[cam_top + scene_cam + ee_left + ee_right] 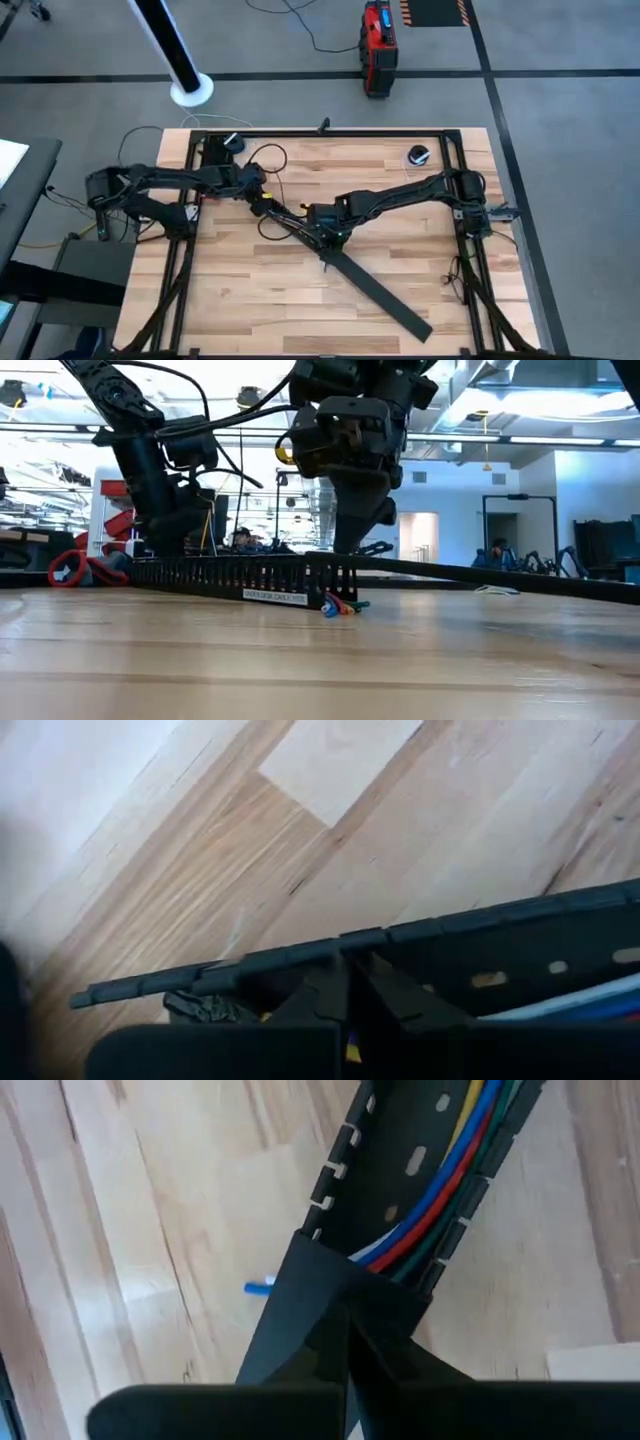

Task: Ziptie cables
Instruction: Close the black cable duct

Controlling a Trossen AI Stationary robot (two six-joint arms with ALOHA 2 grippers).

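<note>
Cables [440, 1190] lay inside the slotted black channel [220, 573], running along its length as blue, red, yellow and green strands, with their coloured ends poking out at the channel's near end in the low view [340, 605]. That channel rested on the wooden table [260, 300] near its middle, stretching toward the left arm. A flat black strip [380, 295] stuck out above the boards from the channel's end diagonally toward the table's front right corner.

Right gripper [325, 238] sat down at the channel's end, its two fingers pressed together in the wrist view with the strip's end just beside them; whether they pinched anything I could not tell. Left gripper [262, 200] sat at the channel's other end, its fingers [340, 995] drawn close against the slotted wall, though a grip on it could not be told.

A blue cable end poked out over the wood just beside the channel.
</note>
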